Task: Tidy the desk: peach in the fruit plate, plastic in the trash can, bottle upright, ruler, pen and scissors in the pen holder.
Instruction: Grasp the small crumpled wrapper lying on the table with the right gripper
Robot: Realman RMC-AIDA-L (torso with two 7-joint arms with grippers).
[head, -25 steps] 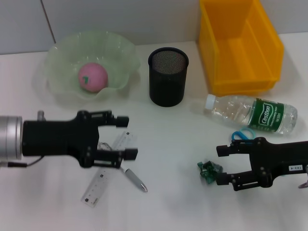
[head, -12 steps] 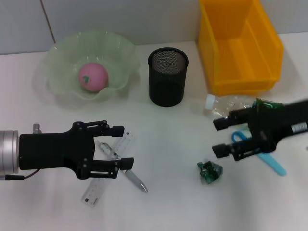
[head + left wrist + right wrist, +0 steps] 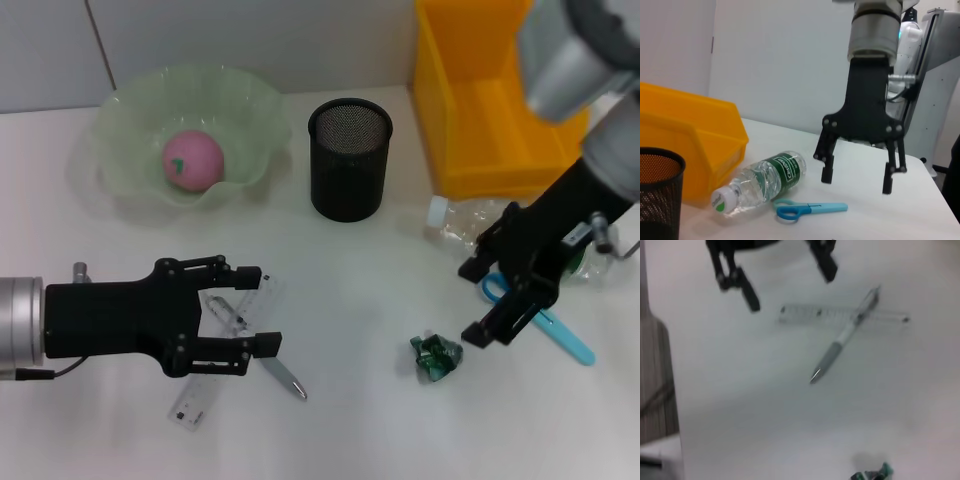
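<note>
Now the right gripper (image 3: 484,301) has lifted and swung from the crumpled plastic (image 3: 435,356) to above the scissors (image 3: 540,317), beside the lying bottle (image 3: 760,181), jaws wide and empty (nothing is grasped yet). Meanwhile the left gripper (image 3: 255,311) hovers open over the ruler (image 3: 225,349) and pen (image 3: 260,347) on the counter (image 3: 360,420); the peach (image 3: 192,160) already sits in the fruit plate (image 3: 135,110).

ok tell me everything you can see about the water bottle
The bottle is clear ribbed plastic with a green label and a white cap with a green top. It lies on its side on the desk, not yet upright, in front of the trash can, cap towards the pen holder. The scissors lie just beside it. The open right claw hangs above, not touching it.
</note>
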